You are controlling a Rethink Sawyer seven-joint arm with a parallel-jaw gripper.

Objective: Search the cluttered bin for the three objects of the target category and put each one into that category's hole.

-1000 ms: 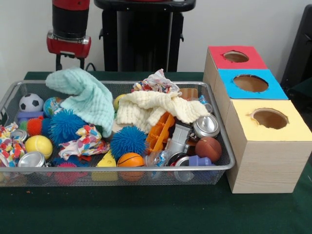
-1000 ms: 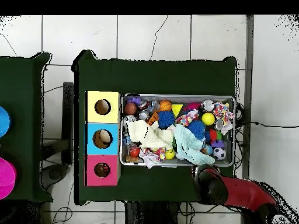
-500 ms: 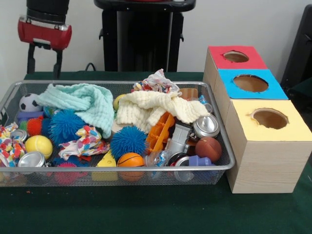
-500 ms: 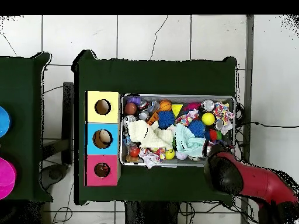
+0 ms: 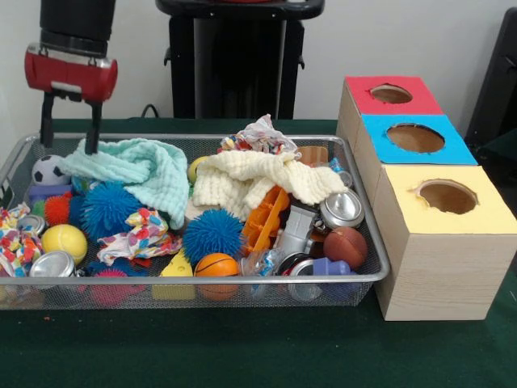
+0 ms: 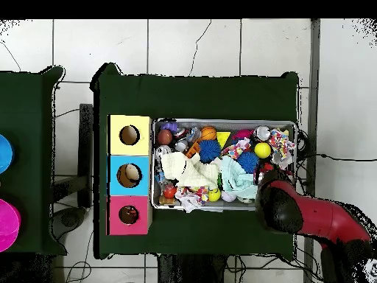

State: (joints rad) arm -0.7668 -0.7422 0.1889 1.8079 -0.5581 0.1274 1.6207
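Note:
A wire mesh bin (image 5: 202, 280) holds jumbled toys: a soccer ball (image 5: 51, 169), a yellow ball (image 5: 64, 240), an orange basketball (image 5: 217, 264), a brown ball (image 5: 346, 246), blue spiky balls (image 5: 212, 233), cans (image 5: 342, 208) and rags. A mint cloth (image 5: 137, 168) lies flat at the back left, beside a cream cloth (image 5: 250, 179). My gripper (image 5: 69, 148) hangs open over the bin's far left corner, its right finger (image 5: 93, 129) at the mint cloth's edge, with nothing held. From overhead the red arm (image 6: 305, 215) covers the gripper and one corner of the bin (image 6: 224, 121).
Three boxes with round top holes stand in a row right of the bin: red (image 5: 367, 101), blue (image 5: 452, 149), yellow (image 5: 485, 214). Green cloth covers the table (image 5: 242, 347). A black pedestal (image 5: 238, 65) rises behind the bin.
The mint cloth, raised in a peak under the gripper a second ago, has dropped flat. The gripper moved left and up, and now hangs over the bin's far left corner.

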